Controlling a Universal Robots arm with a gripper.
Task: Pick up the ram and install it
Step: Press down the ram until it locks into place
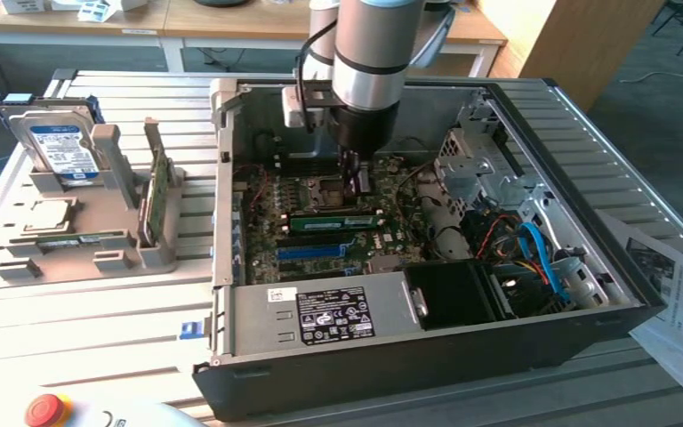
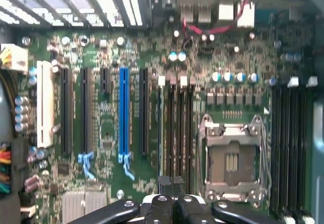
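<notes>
A long green ram stick with a white label stands edge-up in a slot on the motherboard, inside the open computer case. My gripper hangs just behind and above the ram, close to the empty processor socket. Its dark fingers are shut, with nothing visible between them. In the wrist view the shut gripper sits over one end of the row of black memory slots, beside the metal-framed processor socket.
A grey holder at the exterior view's left carries a silver hard drive, an upright green card and a processor chip. The power supply, drive cage and blue cables crowd the case. A red button sits in front.
</notes>
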